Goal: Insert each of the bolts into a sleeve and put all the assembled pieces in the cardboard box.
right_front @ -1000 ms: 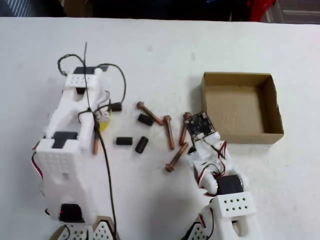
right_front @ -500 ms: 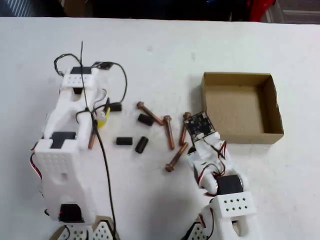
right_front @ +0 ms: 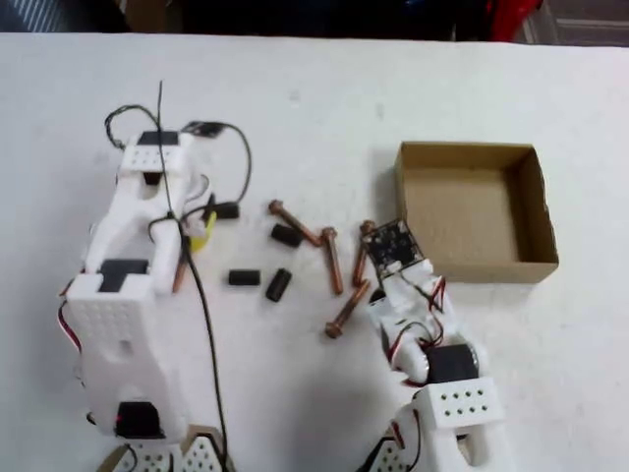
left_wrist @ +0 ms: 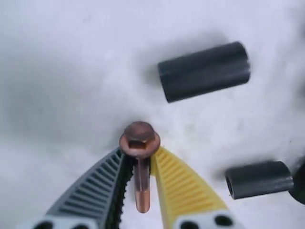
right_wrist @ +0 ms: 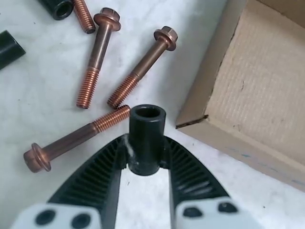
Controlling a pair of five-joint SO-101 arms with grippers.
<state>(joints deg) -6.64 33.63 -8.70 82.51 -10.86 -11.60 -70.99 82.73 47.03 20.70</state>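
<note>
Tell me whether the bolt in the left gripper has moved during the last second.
Yes. In the high view the bolt held by the left gripper has shifted slightly toward the picture's left, away from the loose sleeve lying beside it.

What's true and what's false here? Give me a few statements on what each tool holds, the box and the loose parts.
1. The left tool is shut on a bolt. True.
2. The right tool holds a second bolt. False: it is shut on a black sleeve.
3. An assembled piece already lies in the cardboard box. False: no piece lies in it.
4. Several loose bolts lie on the table between the arms. True.
5. The bolt in the left tool is already inside a sleeve. False: its shank is bare.
</note>
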